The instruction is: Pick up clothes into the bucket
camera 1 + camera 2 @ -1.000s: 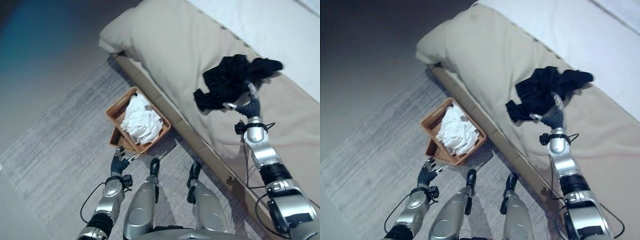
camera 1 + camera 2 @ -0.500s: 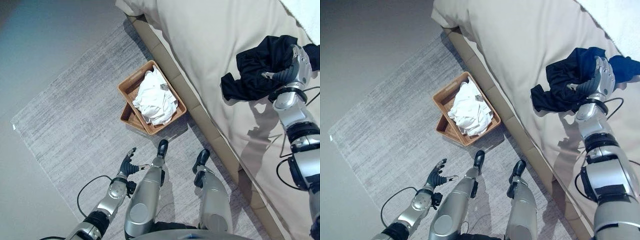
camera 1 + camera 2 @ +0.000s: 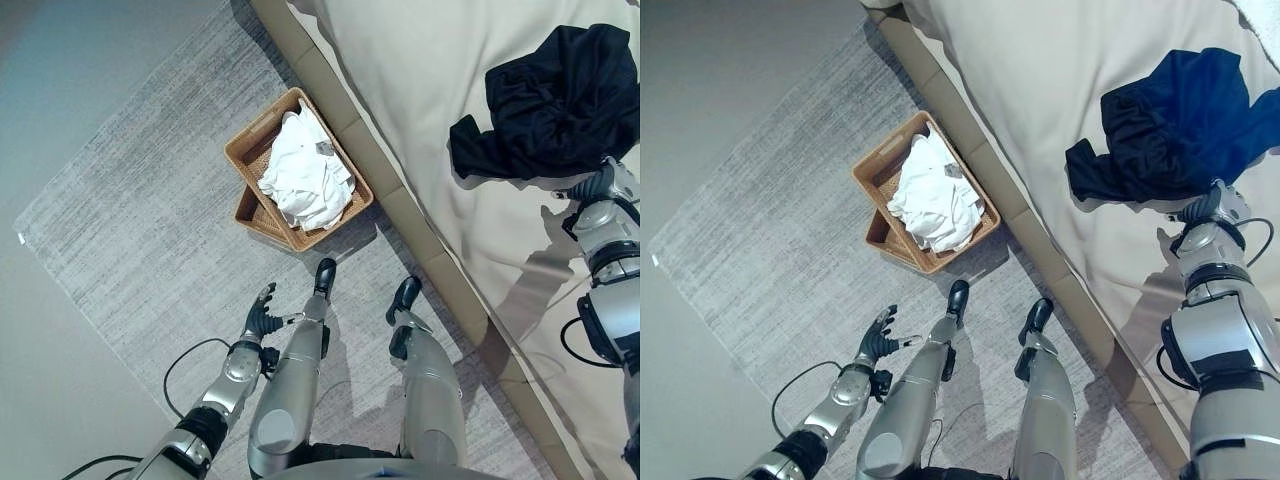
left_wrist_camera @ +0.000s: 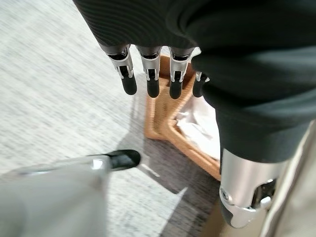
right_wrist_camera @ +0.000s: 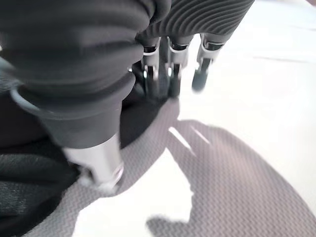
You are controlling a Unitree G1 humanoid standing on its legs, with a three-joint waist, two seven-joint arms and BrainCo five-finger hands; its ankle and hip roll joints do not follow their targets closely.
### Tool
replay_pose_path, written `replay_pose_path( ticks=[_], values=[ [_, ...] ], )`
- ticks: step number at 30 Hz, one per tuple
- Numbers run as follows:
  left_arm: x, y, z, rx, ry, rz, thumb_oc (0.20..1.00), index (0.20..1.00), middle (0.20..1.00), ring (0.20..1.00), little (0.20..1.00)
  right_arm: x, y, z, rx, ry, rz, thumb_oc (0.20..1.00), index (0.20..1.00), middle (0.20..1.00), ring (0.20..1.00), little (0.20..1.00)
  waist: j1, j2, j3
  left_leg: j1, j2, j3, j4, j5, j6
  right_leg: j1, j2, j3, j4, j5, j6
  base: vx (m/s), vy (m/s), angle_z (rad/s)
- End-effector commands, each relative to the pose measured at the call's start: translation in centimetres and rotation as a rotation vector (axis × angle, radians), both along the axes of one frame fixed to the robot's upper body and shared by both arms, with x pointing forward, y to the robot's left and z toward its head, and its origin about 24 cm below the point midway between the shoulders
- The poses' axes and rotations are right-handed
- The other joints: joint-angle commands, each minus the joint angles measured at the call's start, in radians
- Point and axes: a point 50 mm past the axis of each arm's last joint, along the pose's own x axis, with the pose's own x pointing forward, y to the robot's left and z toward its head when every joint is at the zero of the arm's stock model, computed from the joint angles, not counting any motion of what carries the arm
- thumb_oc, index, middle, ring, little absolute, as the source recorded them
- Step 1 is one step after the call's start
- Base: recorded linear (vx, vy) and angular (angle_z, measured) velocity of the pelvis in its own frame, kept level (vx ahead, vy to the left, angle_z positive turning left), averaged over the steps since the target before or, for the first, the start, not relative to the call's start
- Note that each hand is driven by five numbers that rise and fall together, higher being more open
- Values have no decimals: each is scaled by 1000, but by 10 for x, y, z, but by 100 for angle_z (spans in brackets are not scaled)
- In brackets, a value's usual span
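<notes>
No writing can be read anywhere. A crumpled dark, soft fabric garment (image 3: pixel 555 105) lies heaped on the smooth beige bedcover (image 3: pixel 420 90), just past the right hand (image 3: pixel 1210 207), whose straight fingers (image 5: pixel 170 74) reach to its edge. The rectangular woven brown wicker basket (image 3: pixel 262 135), holding a rumpled white cloth (image 3: pixel 305 185), stands on a second basket on the ribbed grey rug (image 3: pixel 150 220) beside the bed, while the left hand (image 3: pixel 262 315) hangs over the rug with fingers (image 4: pixel 129 79) spread and empty.

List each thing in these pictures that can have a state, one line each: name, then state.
dark garment: crumpled in a heap on the bed, not yet in the basket.
white clothes: piled inside the basket.
basket: on a second basket on the rug beside the bed, partly filled.
right hand: at the dark garment's near edge; grip unclear.
left hand: open, fingers straight, above the rug, holding nothing.
</notes>
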Motion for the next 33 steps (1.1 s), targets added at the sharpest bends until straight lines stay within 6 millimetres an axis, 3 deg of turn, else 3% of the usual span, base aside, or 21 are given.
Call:
replay_pose_path(
  ticks=[1, 5, 6, 14, 19, 23, 28, 29, 30, 31, 33],
  values=[
    [0, -7, 3, -41, -25, -6, 1000, 1000, 1000, 1000, 1000, 2, -5, 44, -35, -162, 11, 200, 200, 200, 200, 200, -15, 3, 9, 16, 4, -47, -3, -15, -14, 16, -20, 65, 36, 22, 50, -7, 2, -8],
    [6, -6, 13, -49, -82, 20, 1000, 1000, 1000, 1000, 1000, 23, 35, 79, -44, -381, 187, 200, 200, 200, 200, 200, -36, -16, 9, 21, 11, -30, -10, -15, -17, 12, -10, 90, 14, 34, 54, -19, 9, -10],
    [6, -6, 13, -49, -82, 21, 1000, 1000, 1000, 1000, 1000, 23, 35, 79, -44, -381, 187, 200, 200, 200, 200, 200, -36, -17, 9, 21, 11, -30, -10, -15, -17, 12, -10, 90, 14, 34, 54, -20, 16, -17],
    [9, -3, 16, -49, -115, 66, 1000, 1000, 1000, 1000, 1000, 28, 92, 138, -99, -721, 383, 200, 200, 200, 200, 200, -62, -39, 9, 35, 19, -16, -15, -16, -21, 23, -4, 107, -5, 41, 57, -18, 4, -10],
    [8, 0, 15, -35, -121, 83, 1000, 1000, 1000, 1000, 1000, 21, 109, 149, -114, -836, 447, 200, 200, 200, 200, 200, -69, -48, 9, 43, 18, -16, -14, -18, -19, 34, -4, 107, -9, 43, 59, -7, 1, -2],
    [7, 5, 14, -17, -126, 117, 1000, 1000, 1000, 1000, 1000, 4, 119, 154, -118, -1011, 472, 200, 200, 200, 200, 200, -76, -54, 9, 45, 16, -18, -11, -21, -16, 43, -6, 107, -14, 44, 60, 0, 0, 0],
    [7, 11, 15, 5, -136, 130, 1000, 1000, 1000, 1000, 1000, -6, 116, 150, -129, -1072, 453, 200, 200, 200, 200, 200, -74, -60, 9, 45, 14, -17, -9, -19, -13, 51, -7, 105, -25, 55, 62, 0, 0, 0],
    [6, 14, 15, 12, -141, 132, 1000, 1000, 1000, 1000, 1000, -7, 115, 153, -145, -1063, 457, 476, 476, 476, 476, 476, -73, -64, 9, 44, 13, -15, -5, -21, -13, 52, -6, 106, -27, 57, 63, 0, 0, 0],
    [6, 14, 16, 12, -142, 132, 1000, 1000, 1000, 1000, 1000, -7, 115, 153, -145, -1063, 457, 674, 674, 674, 674, 674, -73, -64, 9, 43, 13, -15, -4, -20, -12, 51, -6, 106, -28, 59, 63, -20, 25, -3],
    [6, 16, 15, 17, -139, 139, 1000, 1000, 1000, 1000, 1000, -6, 117, 153, -155, -1053, 461, 1000, 1000, 1000, 1000, 1000, -73, -70, 9, 44, 13, -12, -3, -22, -12, 52, -6, 110, -32, 62, 64, -12, 21, -4],
    [4, 17, 14, 18, -134, 138, 1000, 1000, 1000, 1000, 1000, -3, 115, 152, -188, -1013, 455, 1000, 1000, 1000, 1000, 1000, -69, -75, 9, 49, 14, -9, 1, -30, -12, 58, -4, 114, -33, 57, 64, -2, 14, -5]
  ],
)
